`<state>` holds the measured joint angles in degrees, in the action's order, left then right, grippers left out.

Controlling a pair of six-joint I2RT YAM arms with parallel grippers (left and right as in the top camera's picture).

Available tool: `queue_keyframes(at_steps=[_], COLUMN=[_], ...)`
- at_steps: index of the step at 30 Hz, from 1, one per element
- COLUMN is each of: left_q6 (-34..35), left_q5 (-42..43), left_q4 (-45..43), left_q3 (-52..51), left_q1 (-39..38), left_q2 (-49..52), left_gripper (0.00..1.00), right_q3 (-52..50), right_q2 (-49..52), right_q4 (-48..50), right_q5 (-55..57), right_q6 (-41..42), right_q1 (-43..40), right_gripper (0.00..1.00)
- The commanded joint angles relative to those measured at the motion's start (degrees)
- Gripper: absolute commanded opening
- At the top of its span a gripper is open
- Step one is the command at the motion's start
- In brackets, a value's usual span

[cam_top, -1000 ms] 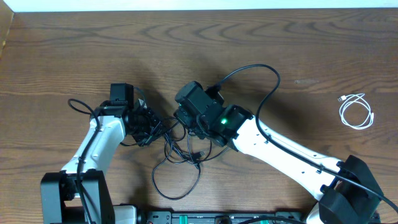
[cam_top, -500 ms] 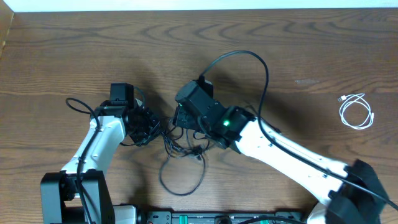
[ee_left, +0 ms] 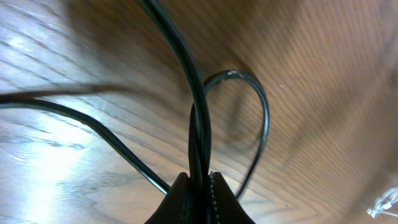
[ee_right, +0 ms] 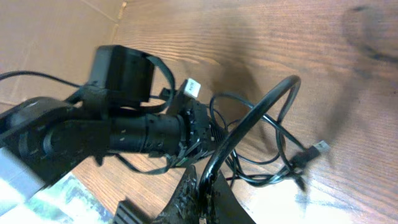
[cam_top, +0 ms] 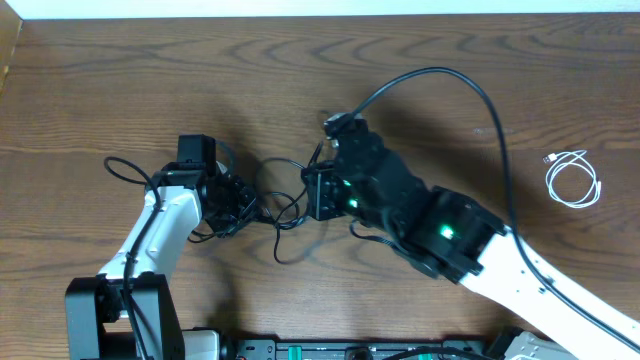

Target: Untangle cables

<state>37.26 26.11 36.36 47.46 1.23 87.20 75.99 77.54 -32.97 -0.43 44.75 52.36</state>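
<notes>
A tangle of thin black cables [cam_top: 278, 214] lies on the wooden table between the two arms. My left gripper [cam_top: 243, 207] sits low at the tangle's left side, shut on a black cable [ee_left: 186, 68] that runs straight up from its fingertips [ee_left: 199, 184]. My right gripper [cam_top: 312, 190] is raised over the tangle's right side. It is shut on a thicker black cable [ee_right: 252, 121] that arches away from the jaws [ee_right: 203, 185]. A loose plug [ee_right: 318, 148] lies on the wood beyond the tangle.
A coiled white cable [cam_top: 573, 178] lies apart at the far right. The right arm's own black lead [cam_top: 440, 70] arcs high over the table. In the right wrist view the left arm [ee_right: 124, 130] fills the left side, close to the tangle.
The right arm has risen and swung right and toward the front, drawing its cable along. The big loop at the table's front has shrunk. The left gripper has stayed put.
</notes>
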Motion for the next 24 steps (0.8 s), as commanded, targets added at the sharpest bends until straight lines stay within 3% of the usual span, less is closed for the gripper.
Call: queue_keyframes(at_steps=[1,6,15,24], left_q6=[0.04,7.19,7.48,6.88], left_q5=[-8.92,-16.92,-17.79,-14.97], left_q4=[1.18,3.72,3.93,3.85], left_q3=[0.55,0.55,0.55,0.55], left_q1=[0.2,0.22,0.2,0.2], left_q2=[-0.42,-0.42,-0.42,-0.42], left_gripper=[0.07,0.08,0.08,0.08], right_q3=[0.35,0.35,0.35,0.33], right_q2=[-5.42,-11.1,-20.74,-17.97], right_q4=[0.35,0.04,-4.96,-19.1], right_q5=[1.57,3.04,11.06,9.9], right_q6=[-3.78,-5.97,-7.58,-7.5], right_q1=[-0.13,-0.2,-0.2,-0.17], right_gripper=[0.01,0.01,0.01,0.01])
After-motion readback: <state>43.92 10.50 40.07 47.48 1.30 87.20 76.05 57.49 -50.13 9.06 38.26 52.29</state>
